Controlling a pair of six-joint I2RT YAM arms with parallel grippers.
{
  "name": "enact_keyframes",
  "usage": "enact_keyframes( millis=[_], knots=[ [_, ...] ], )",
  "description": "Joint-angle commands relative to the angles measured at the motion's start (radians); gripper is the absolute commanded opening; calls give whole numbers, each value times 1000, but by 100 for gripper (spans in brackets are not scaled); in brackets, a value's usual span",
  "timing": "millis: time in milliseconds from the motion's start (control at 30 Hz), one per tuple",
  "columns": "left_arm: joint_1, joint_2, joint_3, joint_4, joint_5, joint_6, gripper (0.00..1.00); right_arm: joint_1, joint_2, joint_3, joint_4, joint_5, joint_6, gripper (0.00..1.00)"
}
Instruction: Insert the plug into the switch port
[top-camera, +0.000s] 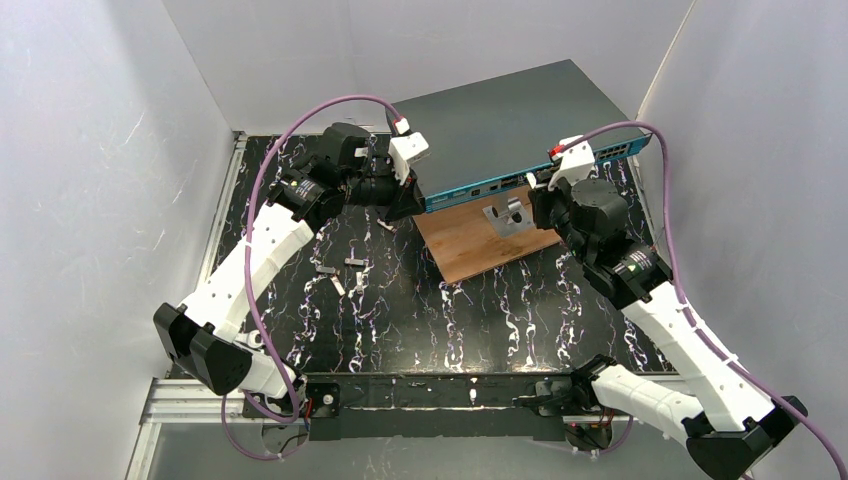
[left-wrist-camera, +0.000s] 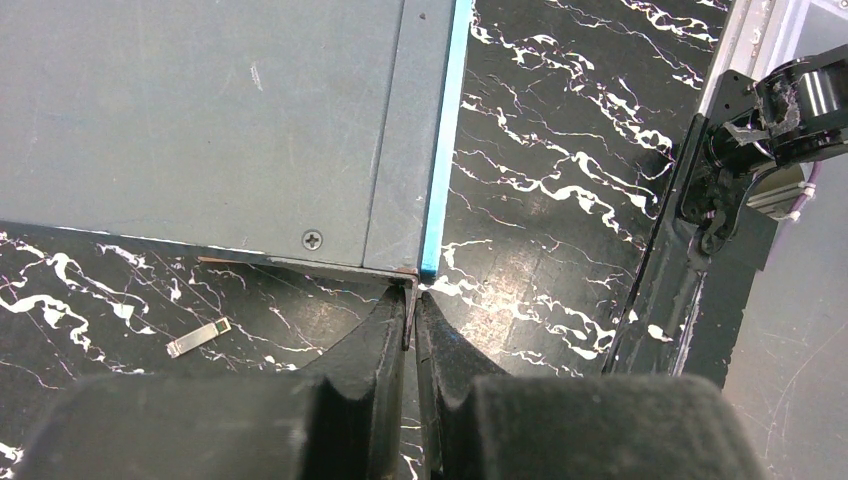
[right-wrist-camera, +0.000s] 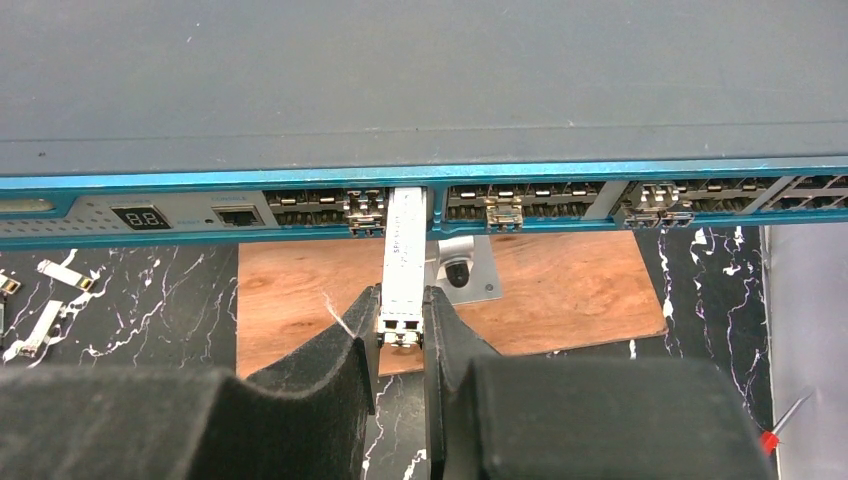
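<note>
The switch (top-camera: 520, 125) lay across the bench's (top-camera: 500, 310) far edge, its teal front facing the arms. The right gripper (right-wrist-camera: 402, 308) pinched the plug (right-wrist-camera: 403, 255) by its near end — the far end met a port mid-strip, above the board (right-wrist-camera: 560, 290). The left gripper (left-wrist-camera: 412, 315), jaws together, touched the switch's front left corner. Bare bench lay open toward the near edge — walls close on either side.

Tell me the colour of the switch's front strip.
Teal; the front strip shows best in the right wrist view.
</note>
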Motion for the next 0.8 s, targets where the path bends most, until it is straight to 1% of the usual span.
enact_keyframes(
  millis=[0, 333, 767],
  knots=[
    [-24, -43, 8, -95, 64, -6, 0, -4, 8, 59, 46, -7, 14, 1],
    [-26, -41, 10, -95, 57, -5, 0, -4, 2, 65, 9, -36, 51, 1],
    [-25, -39, 11, -95, 54, -2, 0, -4, 24, 103, -32, -12, 63, 1]
  ],
)
